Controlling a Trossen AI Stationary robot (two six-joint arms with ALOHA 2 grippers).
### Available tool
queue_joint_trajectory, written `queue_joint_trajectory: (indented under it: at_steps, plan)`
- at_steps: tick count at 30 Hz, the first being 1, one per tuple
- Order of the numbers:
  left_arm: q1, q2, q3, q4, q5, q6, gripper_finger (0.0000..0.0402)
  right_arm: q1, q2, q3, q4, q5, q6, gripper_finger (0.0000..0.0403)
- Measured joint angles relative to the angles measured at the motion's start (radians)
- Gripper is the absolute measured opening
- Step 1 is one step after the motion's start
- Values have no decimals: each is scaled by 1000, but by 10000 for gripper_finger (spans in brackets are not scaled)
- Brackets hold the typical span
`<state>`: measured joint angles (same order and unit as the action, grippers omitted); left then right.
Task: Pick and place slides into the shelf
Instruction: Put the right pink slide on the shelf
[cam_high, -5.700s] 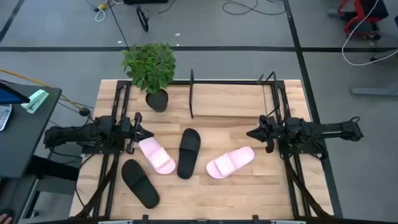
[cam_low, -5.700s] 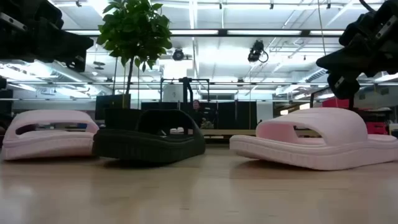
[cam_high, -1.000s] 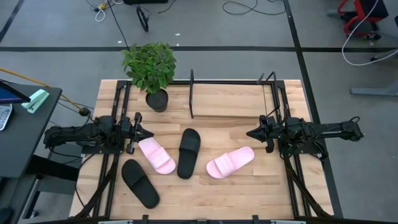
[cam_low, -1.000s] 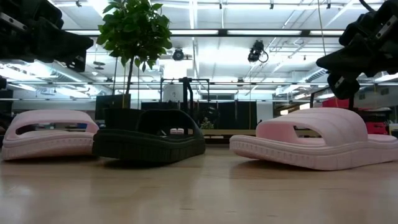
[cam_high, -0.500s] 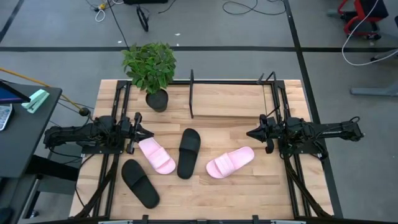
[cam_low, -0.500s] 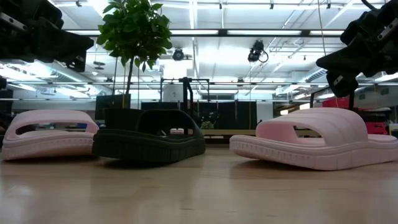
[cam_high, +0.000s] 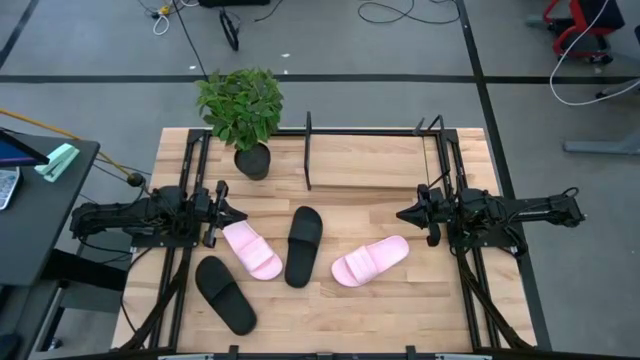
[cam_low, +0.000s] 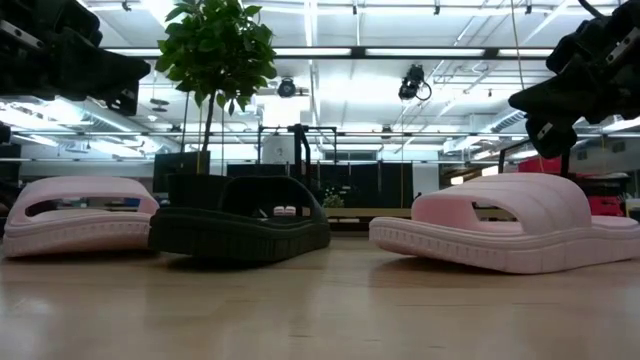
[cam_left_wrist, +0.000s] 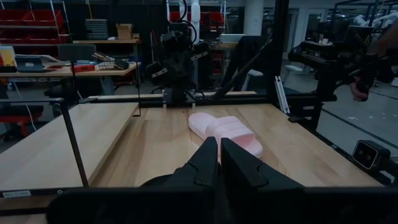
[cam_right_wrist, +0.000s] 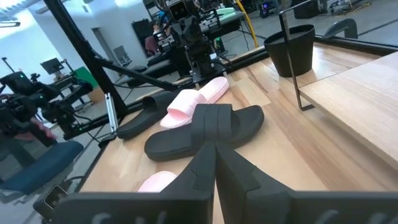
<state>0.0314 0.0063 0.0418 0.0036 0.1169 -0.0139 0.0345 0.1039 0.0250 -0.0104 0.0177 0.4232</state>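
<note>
Four slides lie scattered across the front half of the wooden table (cam_high: 400, 310), none of them on the shelf (cam_high: 375, 160), whose light wooden base and thin black end frames stand at the back of the table, right of a potted plant (cam_high: 242, 110). One light pink slide (cam_high: 252, 249) lies left of centre, just beside the left gripper (cam_high: 229, 215); a black slide (cam_high: 303, 245) lies next to it near the middle, its toe end pointing toward the shelf. The second pink slide (cam_high: 370, 261) lies angled to the right of centre, and the second black slide (cam_high: 224, 293) sits near the front left, apart from the others. The left gripper hovers above the table at the left side with its fingers (cam_left_wrist: 211, 158) pressed together and holding nothing; in its wrist view a pink slide lies ahead of the fingertips. The right gripper (cam_high: 405, 214) hovers at the right side, level with the left one, its fingers (cam_right_wrist: 208, 163) likewise closed on nothing, with the middle black slide just beyond them in its wrist view. From the low view both arms hang clear above the slides, though how high is hard to judge.
</note>
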Motion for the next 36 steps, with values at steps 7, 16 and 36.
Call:
queue_joint_trajectory:
  at_steps: [7, 16, 36]
  plan:
    - [0, 0, 0, 50, 0, -45, 36, 0, 0, 0, -2, 1, 105, 18]
    - [0, 0, 0, 191, -51, -321, 23, 0, 0, 0, -1, 40, 124, 18]
    - [7, 78, 0, 207, -323, -569, 14, 0, 0, 1, 93, 147, 84, 18]
